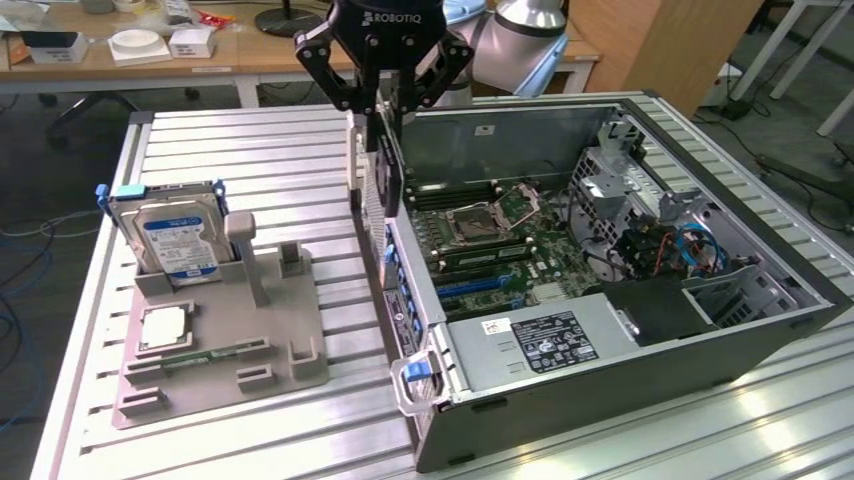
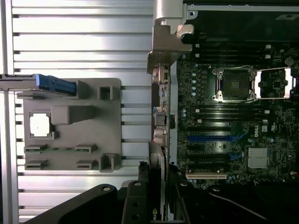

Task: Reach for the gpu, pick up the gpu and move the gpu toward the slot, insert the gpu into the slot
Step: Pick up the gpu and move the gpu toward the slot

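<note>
My gripper point(image 1: 384, 102) hangs over the exterior view's left wall of the open computer case, shut on the gpu point(image 1: 388, 175). The gpu is a thin dark card held on edge, hanging straight down with its silver bracket point(image 1: 356, 160) on the side away from the case. In the wrist view the gpu point(image 2: 157, 161) runs edge-on from between my fingers point(image 2: 135, 203) toward its bracket point(image 2: 166, 42), just beside the motherboard's edge. The blue slot point(image 1: 470, 285) point(image 2: 214, 138) lies on the motherboard inside the case, off to one side of the card and apart from it.
A grey fixture point(image 1: 287, 330) on the slatted metal table holds a blue-labelled hard drive point(image 1: 171, 235), a processor chip point(image 1: 160, 328) and a green memory stick point(image 1: 214, 352). Inside the case point(image 1: 747, 335) are a processor socket point(image 1: 487, 215), power supply point(image 1: 547, 340) and cables.
</note>
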`<state>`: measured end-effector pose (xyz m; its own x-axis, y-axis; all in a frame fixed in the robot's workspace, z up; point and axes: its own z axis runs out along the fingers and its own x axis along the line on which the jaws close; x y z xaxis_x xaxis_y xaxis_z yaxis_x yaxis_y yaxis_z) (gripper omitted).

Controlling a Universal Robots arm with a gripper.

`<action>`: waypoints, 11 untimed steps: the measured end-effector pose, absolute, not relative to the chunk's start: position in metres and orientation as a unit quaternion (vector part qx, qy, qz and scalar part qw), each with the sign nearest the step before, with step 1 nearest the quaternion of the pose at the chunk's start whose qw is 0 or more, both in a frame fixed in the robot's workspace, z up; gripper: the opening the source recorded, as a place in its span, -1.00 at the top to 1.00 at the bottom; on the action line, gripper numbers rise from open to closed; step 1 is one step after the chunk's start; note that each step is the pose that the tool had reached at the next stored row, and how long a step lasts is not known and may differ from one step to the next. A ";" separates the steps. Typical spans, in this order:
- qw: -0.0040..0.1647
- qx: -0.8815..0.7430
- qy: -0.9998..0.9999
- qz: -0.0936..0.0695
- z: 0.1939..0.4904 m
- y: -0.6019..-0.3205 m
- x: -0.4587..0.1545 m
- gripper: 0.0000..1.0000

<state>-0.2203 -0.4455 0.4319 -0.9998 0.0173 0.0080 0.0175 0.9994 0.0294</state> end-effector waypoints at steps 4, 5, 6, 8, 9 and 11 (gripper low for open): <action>0.004 -0.008 -1.000 -0.015 0.432 -0.445 -0.215 0.48; 0.004 -0.008 -1.000 -0.015 0.432 -0.445 -0.213 0.48; 0.004 -0.008 -1.000 -0.015 0.432 -0.445 -0.212 0.48; 0.004 -0.008 -1.000 -0.015 0.432 -0.445 -0.208 0.48; 0.004 -0.008 -1.000 -0.015 0.432 -0.445 -0.206 0.48; 0.004 -0.008 -1.000 -0.015 0.432 -0.445 -0.203 0.48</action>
